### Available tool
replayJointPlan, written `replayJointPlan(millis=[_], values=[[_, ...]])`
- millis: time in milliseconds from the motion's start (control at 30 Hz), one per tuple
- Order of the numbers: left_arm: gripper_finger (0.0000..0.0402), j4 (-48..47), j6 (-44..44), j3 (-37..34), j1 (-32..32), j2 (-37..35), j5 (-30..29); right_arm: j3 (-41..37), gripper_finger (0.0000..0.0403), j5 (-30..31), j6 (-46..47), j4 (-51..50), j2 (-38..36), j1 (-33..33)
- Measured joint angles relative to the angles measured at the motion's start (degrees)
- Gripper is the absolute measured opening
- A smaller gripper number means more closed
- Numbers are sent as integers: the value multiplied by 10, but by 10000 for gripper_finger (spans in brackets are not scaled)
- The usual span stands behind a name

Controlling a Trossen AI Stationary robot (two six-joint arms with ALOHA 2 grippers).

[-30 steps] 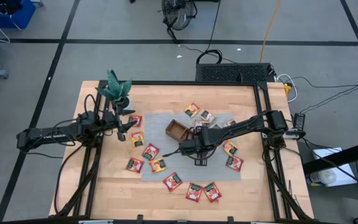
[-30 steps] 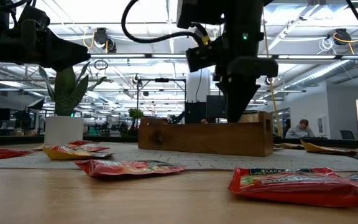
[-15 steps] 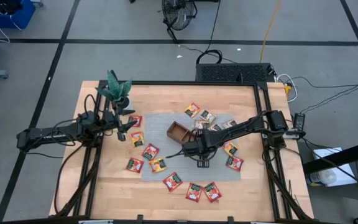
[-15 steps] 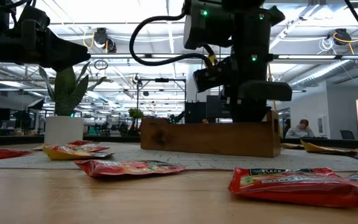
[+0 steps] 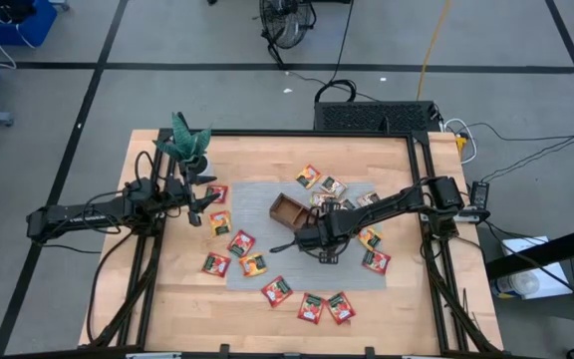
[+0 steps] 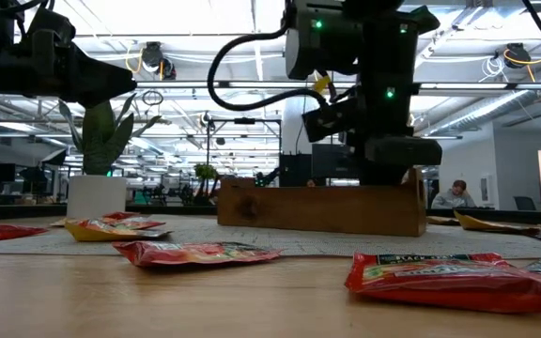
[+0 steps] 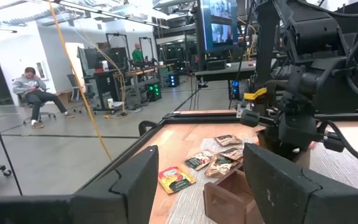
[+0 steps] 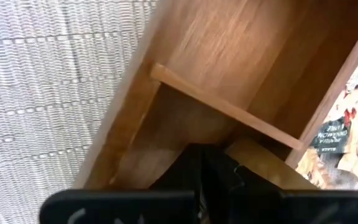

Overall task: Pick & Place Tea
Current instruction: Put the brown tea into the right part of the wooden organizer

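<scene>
The brown wooden tray [image 5: 288, 208] sits on the grey mat, with its compartments showing in the right wrist view [image 8: 229, 68]. My right gripper [image 5: 304, 228] reaches down into the tray's near-right end, fingers shut [image 8: 204, 180], and no sachet shows between them. Red tea sachets lie flat around the tray [image 5: 240, 242] [image 5: 310, 307] [image 6: 195, 253]. More sachets lie beyond the tray's right wall [image 8: 347, 134]. My left gripper [image 5: 210, 206] hovers open near the table's left side [image 7: 197, 180], holding nothing. My right gripper comes from above, slanting from the table's right, with its shut fingers inside the tray's end compartment beside a wooden wall [image 8: 253, 154]. The fingers themselves hide where they meet the wood. The tray stays flat on the mat.
A potted plant [image 5: 189, 145] stands at the far left corner, close to the left arm. The grey mat [image 5: 252, 194] covers the table's middle. Sachets ring the tray on the left, near and right sides [image 5: 374, 261]. Bare wood lies along the near edge [image 5: 177, 319].
My right gripper has come down into the tray and moved a little toward the table's right. The tray has slid slightly rightward on the mat with it. The left arm has kept still.
</scene>
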Motion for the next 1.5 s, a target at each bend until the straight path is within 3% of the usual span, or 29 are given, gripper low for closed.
replayJointPlan(millis=[300, 467, 633, 967, 1133, 1300, 1500], values=[[235, 0, 0, 0, 0, 0, 0, 0, 0, -7, -15, 32, -29, 6], [234, 0, 0, 0, 0, 0, 0, 0, 0, -4, -4, 41, -82, 8], [235, 0, 0, 0, 0, 0, 0, -8, 0, 38, 15, 53, -149, 13], [234, 0, 0, 0, 0, 0, 0, -138, 0, 40, 21, 170, -277, 13], [235, 0, 0, 0, 0, 0, 0, -256, 0, 38, 65, 264, -354, 3], [234, 0, 0, 0, 0, 0, 0, -372, 0, 37, 49, 398, -413, 1], [235, 0, 0, 0, 0, 0, 0, -356, 47, 66, 0, 298, -435, -31]])
